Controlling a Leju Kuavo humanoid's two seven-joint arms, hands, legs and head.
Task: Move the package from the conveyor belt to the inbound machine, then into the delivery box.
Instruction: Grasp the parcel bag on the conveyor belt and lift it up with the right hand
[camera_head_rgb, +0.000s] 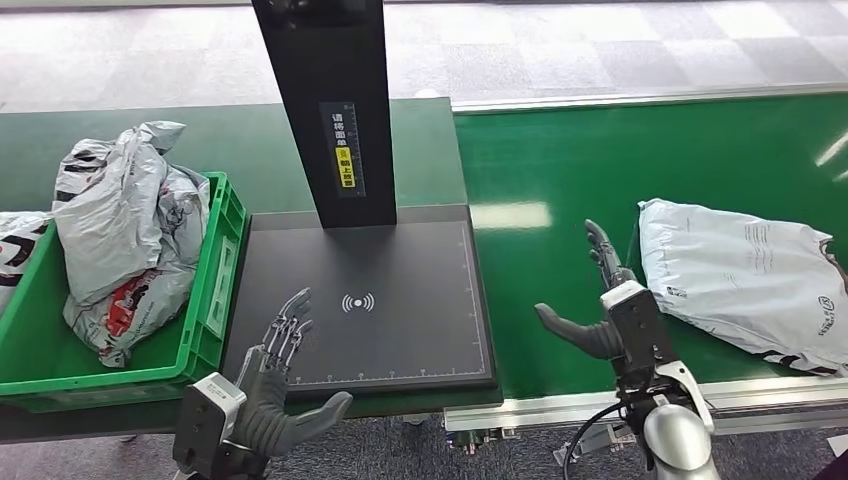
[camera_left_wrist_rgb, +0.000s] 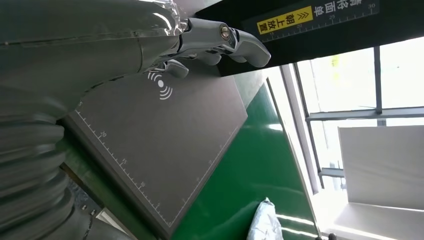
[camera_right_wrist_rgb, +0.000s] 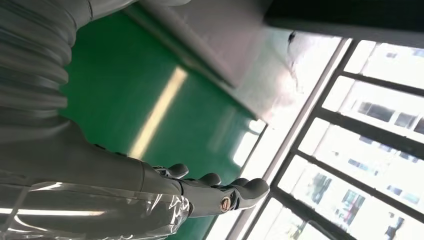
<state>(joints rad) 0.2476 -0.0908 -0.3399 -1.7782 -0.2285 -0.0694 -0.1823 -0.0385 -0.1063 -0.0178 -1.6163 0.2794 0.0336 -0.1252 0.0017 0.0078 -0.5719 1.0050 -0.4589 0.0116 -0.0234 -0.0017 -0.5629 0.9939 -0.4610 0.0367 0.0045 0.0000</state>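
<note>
The package (camera_head_rgb: 745, 280), a grey plastic mailer, lies flat on the green conveyor belt (camera_head_rgb: 560, 170), just beside the right robot hand (camera_head_rgb: 600, 305). This robot hand holds nothing; its fingers are apart and stretched, the thumb pointing away from the package, so I judge it is prepared to take the near edge of the mailer. The left robot hand (camera_head_rgb: 285, 375) is also empty with fingers spread, and it waits at the front edge of the inbound machine (camera_head_rgb: 365, 300), probably to receive the package on the dark scanning plate. The plate is bare, with a ruler scale on its border and a black post (camera_head_rgb: 325, 100) standing behind it. To the left, the green delivery box (camera_head_rgb: 215, 300) already contains several crumpled mailers. The floor behind has pale checked tiles, and the wrist views show large bright windows.
</note>
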